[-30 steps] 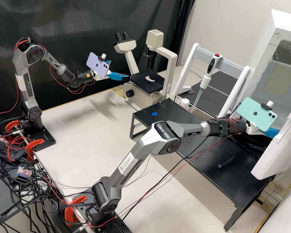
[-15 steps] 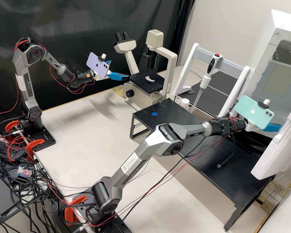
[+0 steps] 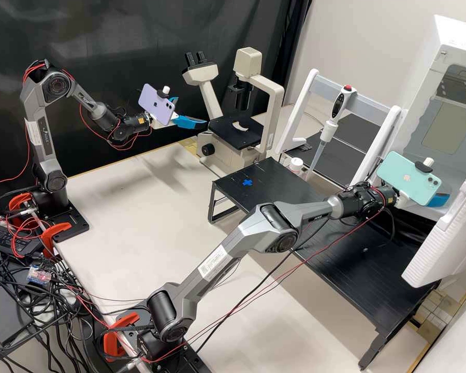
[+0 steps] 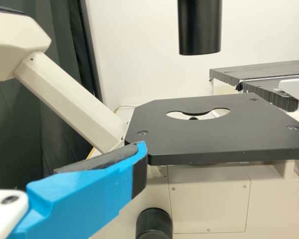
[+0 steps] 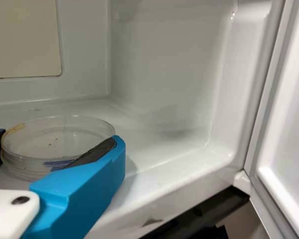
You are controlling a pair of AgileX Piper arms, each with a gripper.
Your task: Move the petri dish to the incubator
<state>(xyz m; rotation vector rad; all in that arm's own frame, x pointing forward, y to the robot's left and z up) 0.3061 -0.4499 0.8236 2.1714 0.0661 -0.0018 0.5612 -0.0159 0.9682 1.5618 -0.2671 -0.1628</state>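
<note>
right gripper point(image 3: 439, 200), in the high view, is at the mouth of the incubator point(image 3: 461, 32), beyond the black stand point(image 3: 388, 280), with a pale green phone point(image 3: 409, 177) mounted on it. the incubator door point(image 3: 445, 233) stands open beside it. compared with the frame before, its arm point(image 3: 274, 228) has stretched a little farther towards the incubator, the elbow sits slightly lower, and the loose black cable below the wrist has been drawn up off its earlier spot. the left gripper point(image 3: 192, 111), near the microscope point(image 3: 247, 61) and carrying a purple phone point(image 3: 157, 105), has not moved; its fingers are spread with nothing between them. a blue cross point(image 3: 247, 182) marks the stand, and a white-lidded jar point(image 3: 296, 165) is by the stand's far edge.

in the left wrist view, one blue finger point(image 4: 84, 199) lies in front of a corner of the microscope's black stage point(image 4: 214, 139), whose round opening is notched. a black cylinder point(image 4: 199, 27) hangs above the stage.

in the right wrist view, the clear petri dish point(image 5: 45, 137) is inside the incubator, low over its white floor point(image 5: 154, 149), clasped between the gripper's two dark pads. it looks level; whether its base touches the floor, one cannot tell.
</note>
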